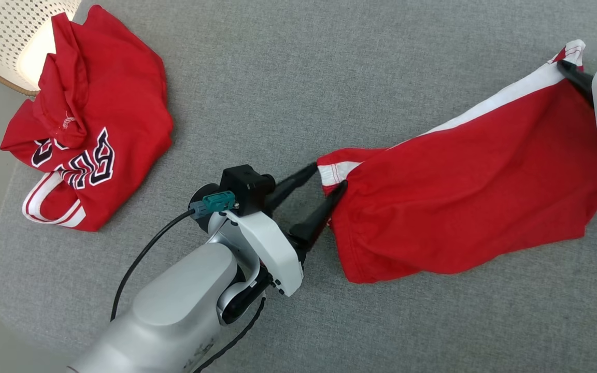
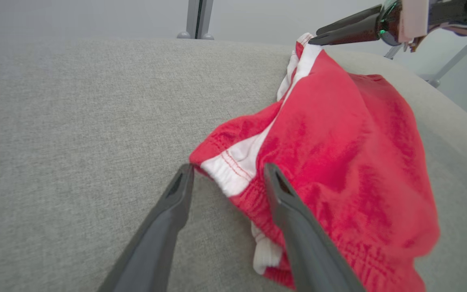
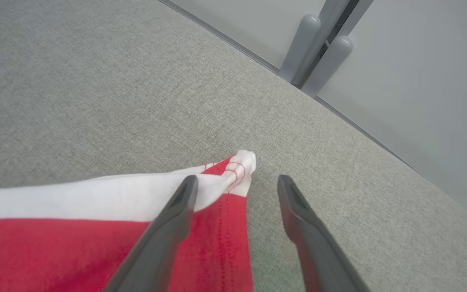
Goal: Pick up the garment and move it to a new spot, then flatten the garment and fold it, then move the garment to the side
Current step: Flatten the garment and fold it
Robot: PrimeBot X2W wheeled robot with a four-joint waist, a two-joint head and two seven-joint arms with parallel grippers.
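The garment is a pair of red shorts with a white side stripe. It lies stretched out on the grey cushion, running from the centre toward the upper right. My left gripper stands open at its left end, and the white-trimmed corner rests loose between the spread fingers. My right gripper is open at the far upper-right corner. In the right wrist view that corner lies beside the left finger of the open gripper, not pinched. The left wrist view shows the right gripper above the far tip of the garment.
A crumpled red jersey with dark lettering lies at the upper left, next to a white perforated basket. The grey cushion ends at a rounded edge on the left. Metal posts stand beyond the far edge.
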